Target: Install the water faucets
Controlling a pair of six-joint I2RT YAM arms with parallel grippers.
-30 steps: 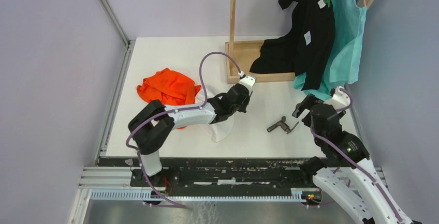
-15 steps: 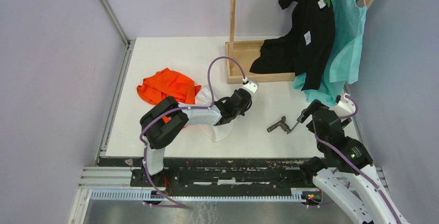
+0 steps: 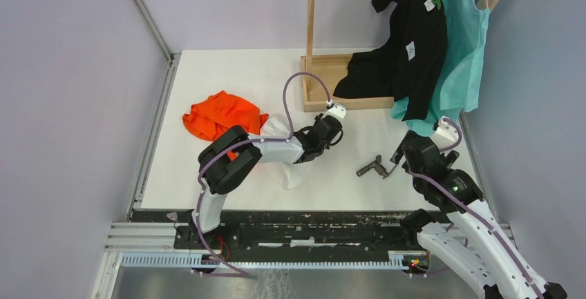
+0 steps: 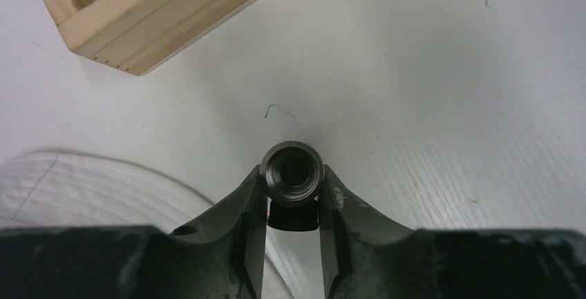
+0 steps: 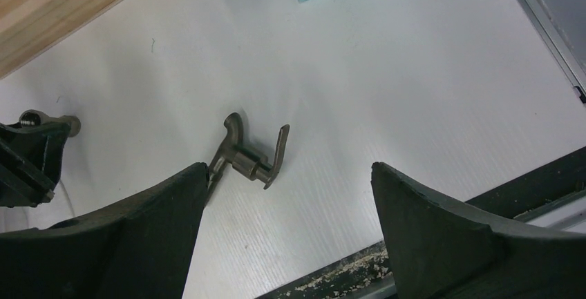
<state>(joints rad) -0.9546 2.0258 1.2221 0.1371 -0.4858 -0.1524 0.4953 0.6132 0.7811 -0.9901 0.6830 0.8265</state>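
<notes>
At the lower right of the top view, the right gripper [image 3: 399, 157] has swung down and left and now hangs just beside the tap part [image 3: 375, 168] lying on the white table [image 3: 228, 78]. Only its wrist view shows the jaws spread wide and empty, with the part between them. Further up, the left gripper [image 3: 336, 132] has edged right. Its wrist view shows it clamped on a threaded fitting [image 4: 291, 171], near the wooden frame [image 3: 306, 85]. Joining the pieces is still to come.

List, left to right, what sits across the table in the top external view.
Orange cloth → white cloth → left hand gripping a faucet fitting → loose faucet part → right hand, open → teal garment.
</notes>
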